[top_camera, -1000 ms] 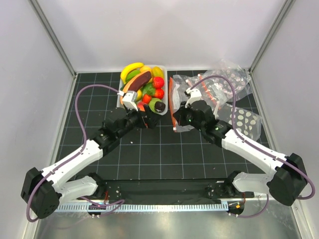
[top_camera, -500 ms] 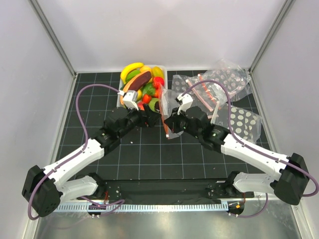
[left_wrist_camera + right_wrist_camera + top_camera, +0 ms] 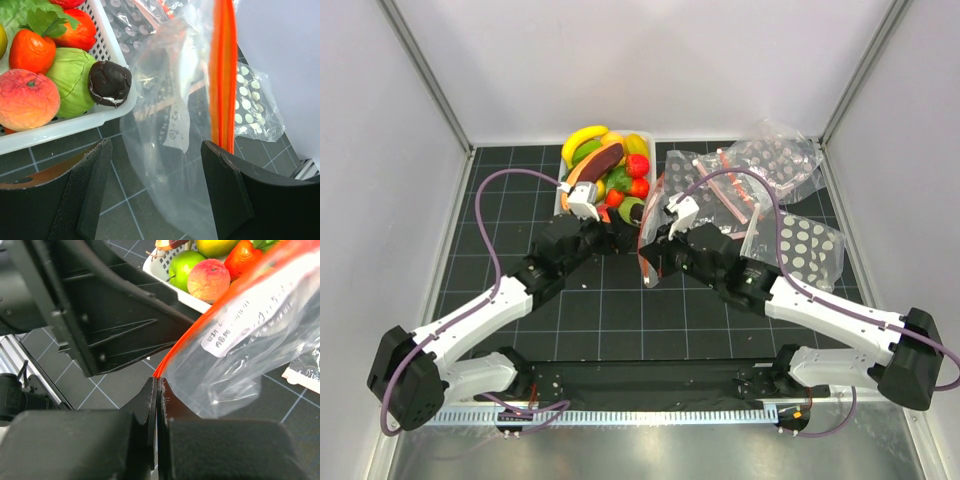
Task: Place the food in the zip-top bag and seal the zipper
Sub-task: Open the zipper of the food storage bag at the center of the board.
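Note:
The food [image 3: 605,165] is piled in a white basket [image 3: 563,203] at the back centre: yellow bananas, red pieces, green pieces and a brown-purple oblong. My right gripper [image 3: 650,265] is shut on the zipper [image 3: 186,347] at one end of the clear zip-top bag [image 3: 652,225], and holds the bag up on edge with the strip upright. My left gripper [image 3: 617,238] is open just left of the bag. In the left wrist view the bag [image 3: 170,150] hangs between its fingers [image 3: 85,190], with the zipper [image 3: 222,75] by the right one.
Several more dotted clear bags lie at the back right [image 3: 760,165] and right [image 3: 807,245]. The basket's rim [image 3: 75,125] is close to the left gripper's left finger, with a peach [image 3: 25,100], a green piece [image 3: 70,82] and a dark lump [image 3: 109,82] at that corner. Pale walls stand on three sides.
My right gripper has carried the bag leftward, from the right of the basket to right beside the left gripper. The left arm has hardly moved.

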`<state>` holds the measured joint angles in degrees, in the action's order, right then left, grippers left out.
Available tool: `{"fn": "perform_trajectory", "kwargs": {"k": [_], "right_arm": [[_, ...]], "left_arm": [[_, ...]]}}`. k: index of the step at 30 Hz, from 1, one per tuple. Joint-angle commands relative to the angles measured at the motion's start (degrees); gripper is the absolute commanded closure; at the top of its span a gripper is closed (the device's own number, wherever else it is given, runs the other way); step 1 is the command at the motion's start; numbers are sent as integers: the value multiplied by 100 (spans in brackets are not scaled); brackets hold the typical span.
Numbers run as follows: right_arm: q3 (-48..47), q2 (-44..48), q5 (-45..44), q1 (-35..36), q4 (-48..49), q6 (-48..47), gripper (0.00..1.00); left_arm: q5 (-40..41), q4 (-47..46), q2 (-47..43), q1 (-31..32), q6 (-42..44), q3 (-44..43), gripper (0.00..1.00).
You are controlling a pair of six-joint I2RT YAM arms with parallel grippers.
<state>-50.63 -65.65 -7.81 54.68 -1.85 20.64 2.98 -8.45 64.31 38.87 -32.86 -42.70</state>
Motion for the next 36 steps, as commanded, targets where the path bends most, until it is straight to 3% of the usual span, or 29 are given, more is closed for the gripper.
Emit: {"fn": "perform_trajectory", "kwargs": {"k": [1,5,13,18,36], "right_arm": [[-114,-36,-308,148,255,-157,99],[-166,-62,-668,184,27,-140,99],[-202,-45,-1283,184,-193,-34,99],[-210,-36,-1372,184,-228,-34,99],[-237,-97,-1346,193,-246,-69,99]], "left_arm": [[115,-87,-42,15,61,-107,24],[264,-8,-191,15,52,-72,19],[431,89,-437,15,61,-19,18],[54,10,-376,41,43,-63,18],[-26,-148,213,164,403,-441,16]]}}
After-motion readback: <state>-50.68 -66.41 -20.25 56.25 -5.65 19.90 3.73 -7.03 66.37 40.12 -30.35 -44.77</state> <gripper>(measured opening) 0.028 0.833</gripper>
